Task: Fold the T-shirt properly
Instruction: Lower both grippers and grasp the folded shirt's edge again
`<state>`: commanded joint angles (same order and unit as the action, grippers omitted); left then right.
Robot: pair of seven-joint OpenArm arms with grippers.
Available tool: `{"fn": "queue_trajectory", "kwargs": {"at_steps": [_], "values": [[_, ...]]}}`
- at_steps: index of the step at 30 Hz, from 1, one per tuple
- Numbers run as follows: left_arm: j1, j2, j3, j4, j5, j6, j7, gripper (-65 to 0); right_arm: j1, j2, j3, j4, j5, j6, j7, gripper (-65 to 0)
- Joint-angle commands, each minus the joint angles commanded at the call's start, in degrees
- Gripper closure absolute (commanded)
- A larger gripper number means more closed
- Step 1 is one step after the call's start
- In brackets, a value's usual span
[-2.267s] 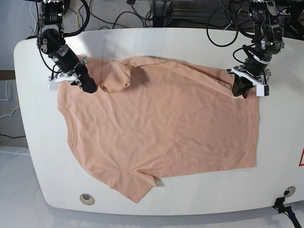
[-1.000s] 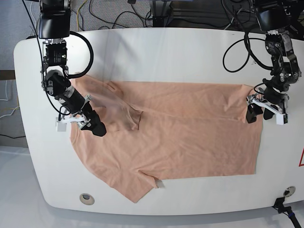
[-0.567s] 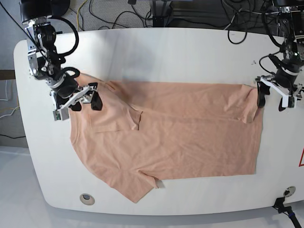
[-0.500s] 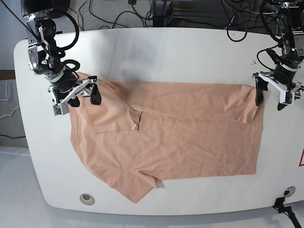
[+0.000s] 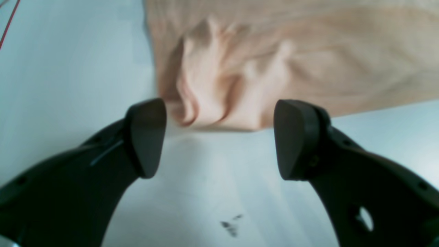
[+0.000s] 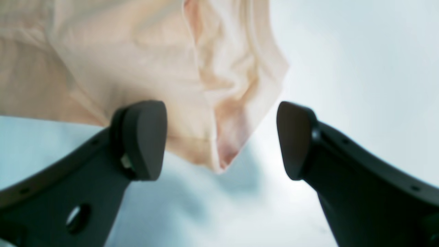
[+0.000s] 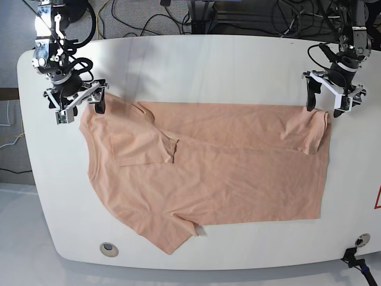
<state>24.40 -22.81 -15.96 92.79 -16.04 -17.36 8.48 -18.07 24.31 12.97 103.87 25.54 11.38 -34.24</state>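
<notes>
The peach T-shirt lies flat on the white table, its far part folded over toward the front, with one sleeve folded in at the left and a small flap turned over at the right. My left gripper is open and empty just behind the shirt's far right corner. In the left wrist view the left gripper hangs over bare table, just short of the bunched corner. My right gripper is open and empty at the far left corner. In the right wrist view the right gripper hovers over the shirt's crumpled tip.
Black cables run behind the table's far edge. A round grommet sits near the front left edge and another at the front right. A dark smudge marks the table under the left gripper.
Both grippers carried the shirt's far edge toward the front, let go and opened. In the last half second both drew back toward the table's far edge. The shirt lies still.
</notes>
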Motion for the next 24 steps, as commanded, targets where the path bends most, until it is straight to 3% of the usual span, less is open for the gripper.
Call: {"fn": "queue_trajectory", "kwargs": {"at_steps": [4,14,24], "values": [[-1.0,0.1,0.4,-1.1,0.0,0.0,-0.1,-46.1,1.8,-1.3,0.1,-4.0,-4.3,2.37,0.0,-47.6],[-3.4,0.1,1.0,-2.5,0.1,0.0,-0.1,-46.1,2.7,-1.5,0.1,-8.2,-4.5,2.46,0.3,-47.6],[-3.7,0.1,1.0,-2.5,0.1,0.0,-0.1,-46.1,2.4,-5.7,0.1,-9.8,-5.0,2.46,0.3,-47.5]]}}
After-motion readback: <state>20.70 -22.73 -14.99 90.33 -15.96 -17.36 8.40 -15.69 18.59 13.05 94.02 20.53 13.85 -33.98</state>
